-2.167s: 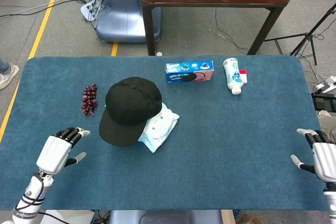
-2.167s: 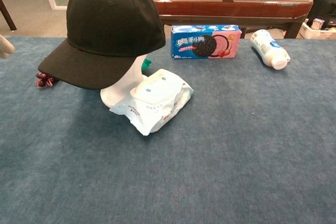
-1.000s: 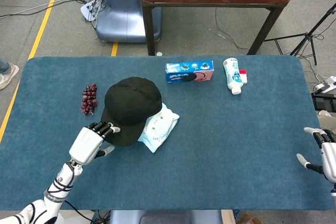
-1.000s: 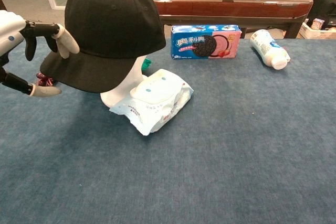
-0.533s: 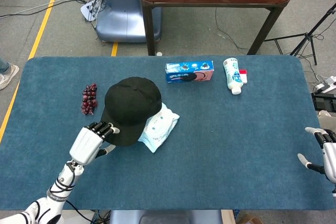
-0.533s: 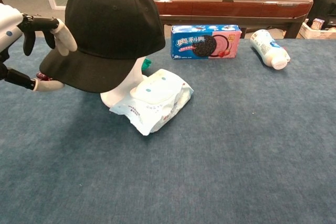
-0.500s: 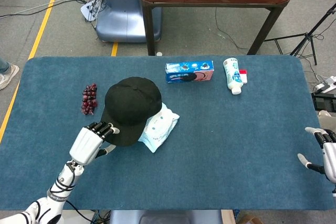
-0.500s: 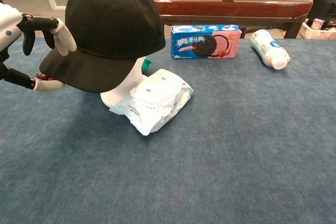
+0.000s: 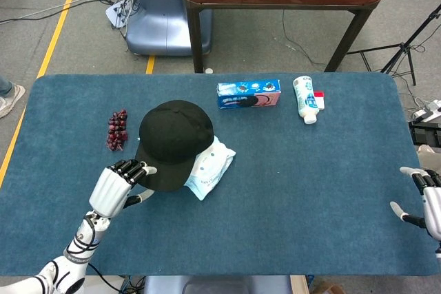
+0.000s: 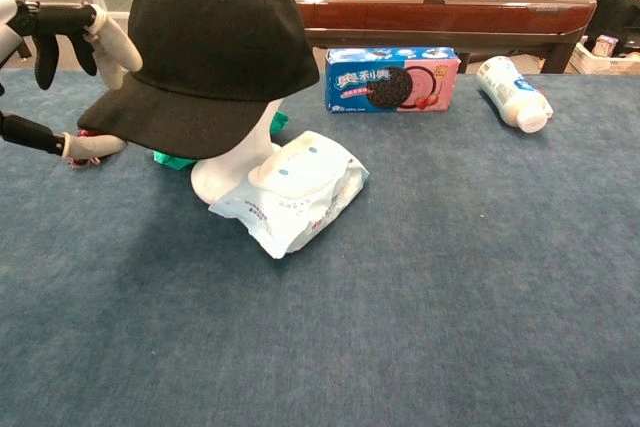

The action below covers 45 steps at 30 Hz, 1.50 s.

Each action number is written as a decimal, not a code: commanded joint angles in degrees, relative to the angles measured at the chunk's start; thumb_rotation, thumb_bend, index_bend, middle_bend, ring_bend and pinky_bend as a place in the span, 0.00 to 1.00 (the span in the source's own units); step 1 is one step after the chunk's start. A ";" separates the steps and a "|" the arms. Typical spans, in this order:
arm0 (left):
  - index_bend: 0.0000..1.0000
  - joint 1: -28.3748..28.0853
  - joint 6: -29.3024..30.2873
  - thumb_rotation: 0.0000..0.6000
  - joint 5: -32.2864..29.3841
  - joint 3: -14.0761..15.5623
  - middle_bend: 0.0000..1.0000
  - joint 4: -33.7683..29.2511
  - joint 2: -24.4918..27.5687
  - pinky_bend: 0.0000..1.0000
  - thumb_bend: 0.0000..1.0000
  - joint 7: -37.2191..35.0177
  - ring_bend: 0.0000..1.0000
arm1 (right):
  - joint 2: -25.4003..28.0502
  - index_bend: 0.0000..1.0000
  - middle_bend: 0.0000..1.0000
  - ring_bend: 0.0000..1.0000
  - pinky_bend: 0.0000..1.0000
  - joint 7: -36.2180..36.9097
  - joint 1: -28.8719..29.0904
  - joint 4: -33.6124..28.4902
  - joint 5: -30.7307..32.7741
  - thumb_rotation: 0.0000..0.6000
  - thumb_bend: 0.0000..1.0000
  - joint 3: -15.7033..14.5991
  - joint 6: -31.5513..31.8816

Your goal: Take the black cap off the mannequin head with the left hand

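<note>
The black cap [image 9: 173, 139] [image 10: 215, 37] sits on the white mannequin head [image 10: 240, 162], brim pointing to the table's front left. My left hand [image 9: 110, 191] [image 10: 45, 37] brackets the brim's edge: its fingers [image 10: 112, 47] lie over the brim, and its thumb touches the underside. No clear gap remains between fingers and brim. The brim is tipped up, showing a green object [image 10: 172, 158] beneath. My right hand [image 9: 427, 204] hovers near the table's front right corner, fingers apart, holding nothing.
A white pack of wipes [image 9: 207, 166] [image 10: 295, 187] leans against the mannequin's base. Dark grapes [image 9: 116, 129] lie left of the cap. A blue cookie box [image 9: 249, 93] and a lying white bottle [image 9: 304, 99] are at the back of the blue table [image 9: 310, 184].
My left hand reached in from the front left to the brim, then rose. The brim lifted with it and the cap shifted slightly right. The right hand barely moved.
</note>
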 commanded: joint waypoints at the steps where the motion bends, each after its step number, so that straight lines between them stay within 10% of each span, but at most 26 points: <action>1: 0.39 -0.24 1.04 1.00 0.11 -0.13 0.54 1.31 -0.72 0.65 0.00 -1.17 0.49 | -0.01 0.26 0.30 0.22 0.48 -0.04 0.00 -0.01 0.00 1.00 0.21 -0.01 -0.05; 45: 0.59 -1.68 2.36 1.00 0.34 1.55 0.56 1.39 0.24 0.66 0.60 1.05 0.50 | 0.07 0.27 0.30 0.22 0.48 0.30 0.05 0.10 0.14 1.00 0.21 0.12 -0.49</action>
